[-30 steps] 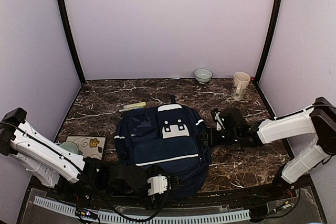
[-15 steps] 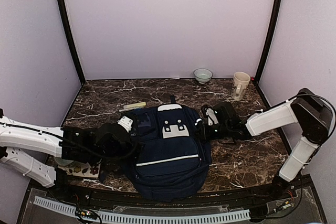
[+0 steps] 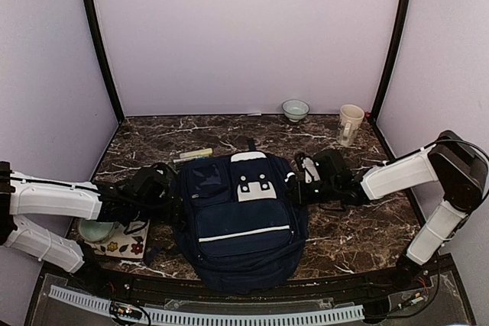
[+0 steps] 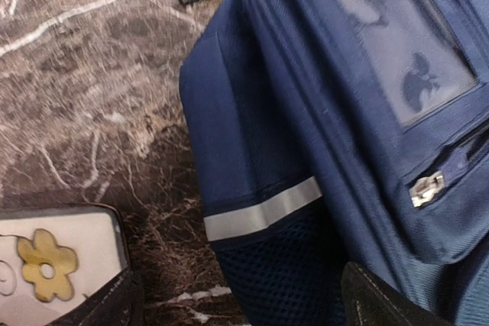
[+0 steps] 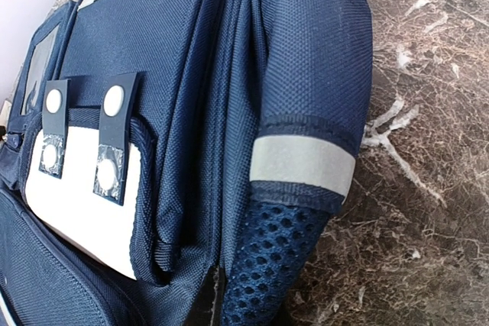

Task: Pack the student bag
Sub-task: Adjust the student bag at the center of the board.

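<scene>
Dark brown marble-pattern table, lilac walls on three sides. The large navy-blue fabric student bag lies flat at table centre, front up, white patch toward the far end, white stripes on both flanks.

Left gripper sits at the bag's left flank; the wrist view shows its black fingers spread wide, nothing between them pinched. Right gripper is close against the bag's right flank by the mesh pocket; jaw state cannot be told.

A white flower-printed tile and pale green bowl lie under the left arm. Along the back are a small pale bowl and a cream mug.
</scene>
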Controlling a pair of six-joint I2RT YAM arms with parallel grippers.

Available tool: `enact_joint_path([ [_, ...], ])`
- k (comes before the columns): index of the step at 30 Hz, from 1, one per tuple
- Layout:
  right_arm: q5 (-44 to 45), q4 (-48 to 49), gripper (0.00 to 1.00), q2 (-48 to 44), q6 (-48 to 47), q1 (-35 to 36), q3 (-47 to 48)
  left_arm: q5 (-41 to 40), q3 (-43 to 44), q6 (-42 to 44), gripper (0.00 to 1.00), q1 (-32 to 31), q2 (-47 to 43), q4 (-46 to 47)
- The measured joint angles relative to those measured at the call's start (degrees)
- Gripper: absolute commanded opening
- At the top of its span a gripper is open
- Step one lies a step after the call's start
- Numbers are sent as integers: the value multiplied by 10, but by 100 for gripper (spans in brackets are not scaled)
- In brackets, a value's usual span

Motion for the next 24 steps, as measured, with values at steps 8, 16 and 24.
enact_joint_path([
  [8,0,12,0,-1,2,1,-9,58,-14,-3,35,27,67,84],
  [16,21,-20,0,-47,7,27,-17,87,-19,6,0,32,63,144],
  [24,73,-106,0,-112,16,78,5,94,-3,38,0,26,-22,95],
])
